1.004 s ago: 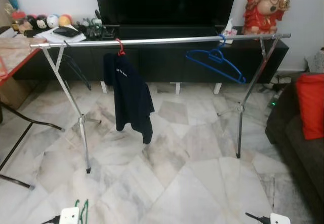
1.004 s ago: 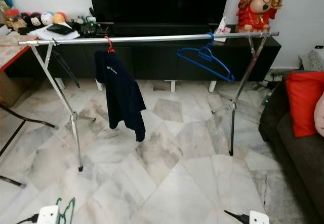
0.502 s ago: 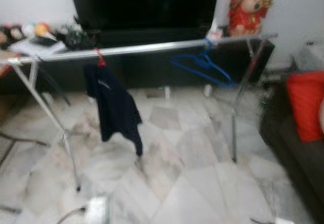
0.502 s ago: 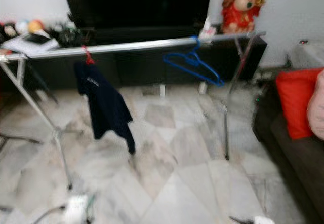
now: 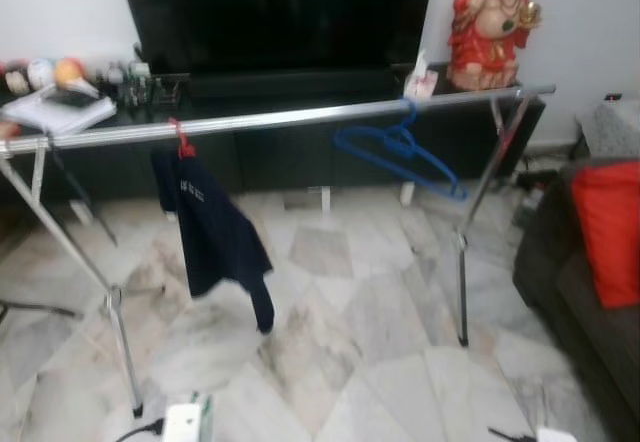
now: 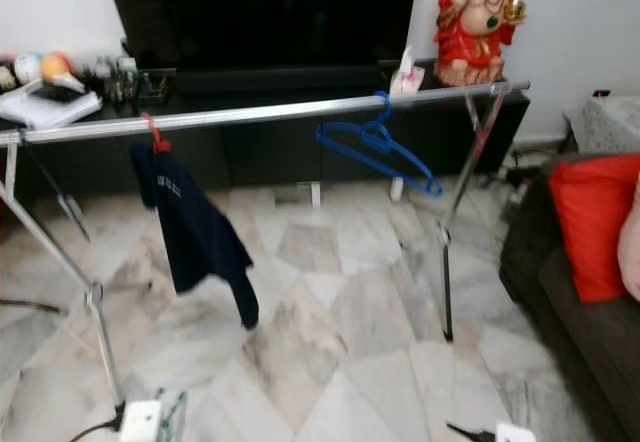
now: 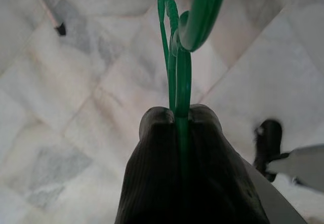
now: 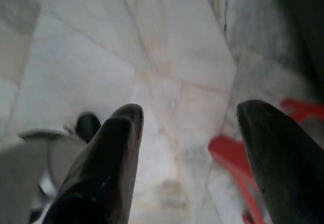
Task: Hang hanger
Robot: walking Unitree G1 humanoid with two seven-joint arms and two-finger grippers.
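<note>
Left pincer [image 7: 179, 120] is clamped on the green hanger [image 7: 178, 57], low over the marble floor [image 5: 390, 362]. Right pincer [image 8: 190, 117] hangs with fingers apart. Ahead, the drying rail [image 5: 300, 119] carries a blue hanger [image 5: 400, 152] and a navy shirt [image 5: 210, 232].

A thin green plastic hanger [image 7: 177, 67], pinched between the left claw [image 7: 179, 120] fingers, hangs over marble floor.
</note>
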